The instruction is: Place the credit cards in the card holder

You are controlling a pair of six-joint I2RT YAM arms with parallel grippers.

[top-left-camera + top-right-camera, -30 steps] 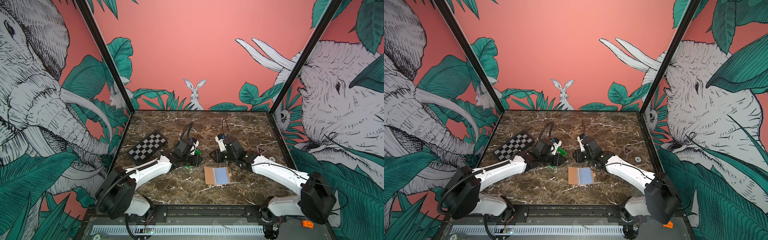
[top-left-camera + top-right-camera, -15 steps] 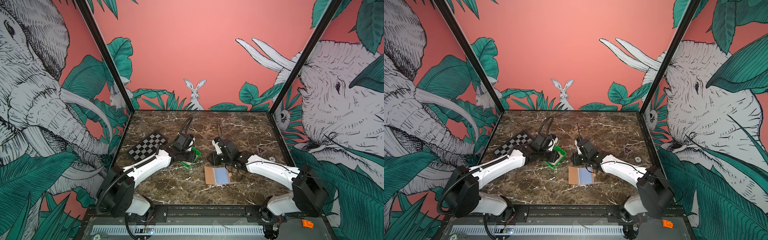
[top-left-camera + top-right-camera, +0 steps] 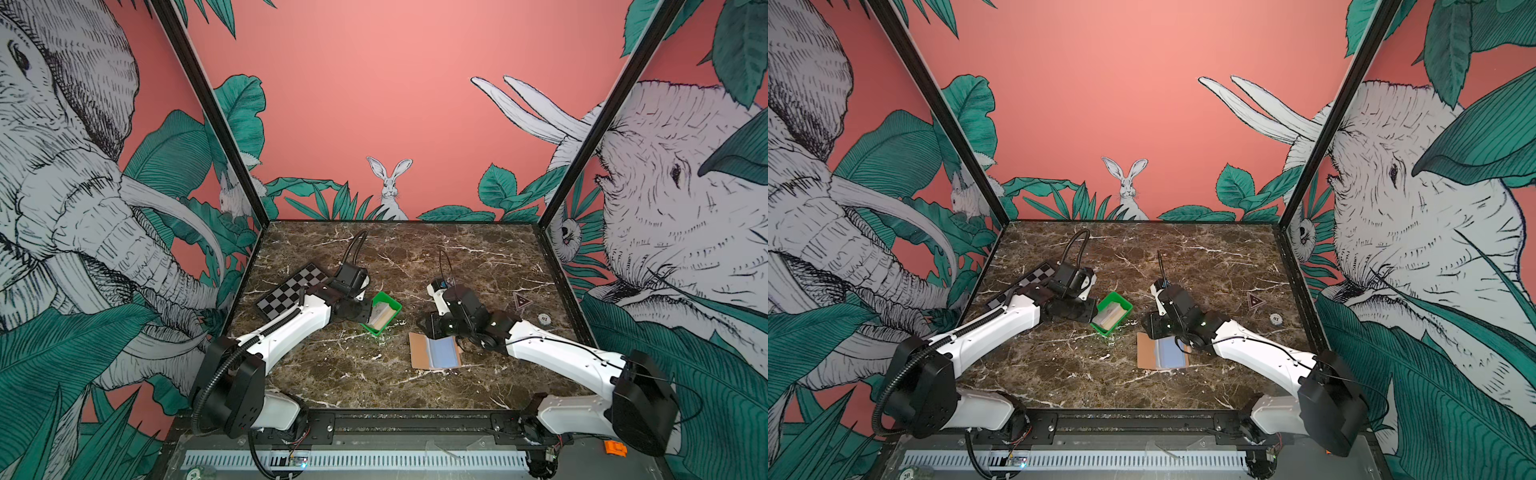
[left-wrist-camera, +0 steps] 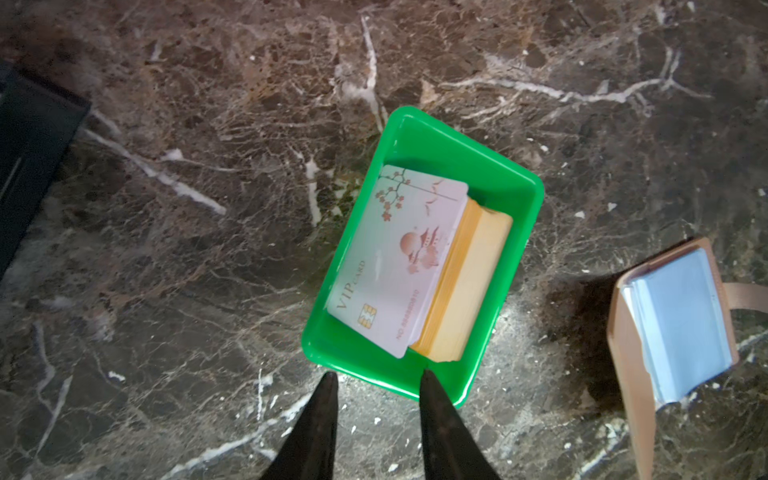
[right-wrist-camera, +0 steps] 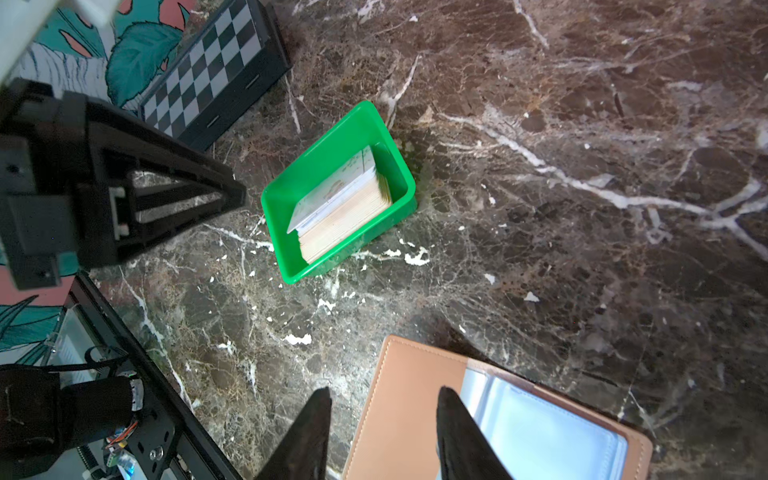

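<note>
Card holder (image 4: 673,328) cut off by left wrist picture's edge; its strap runs out of frame. In right wrist view, holder's near corner (image 5: 498,424) cropped too. Card stack (image 4: 419,266) beside it in green tray (image 4: 419,133): only top card's face shows, lower cards edge-on. Small round token (image 3: 544,318) beyond holder: print too small to read. Chessboard (image 3: 1034,278) partly hidden behind left arm.

We note bare marble table (image 3: 374,374) between green tray (image 3: 387,300) and card holder (image 3: 419,352); passage is free there. The chessboard (image 3: 291,293) lies well to the tray's left.
</note>
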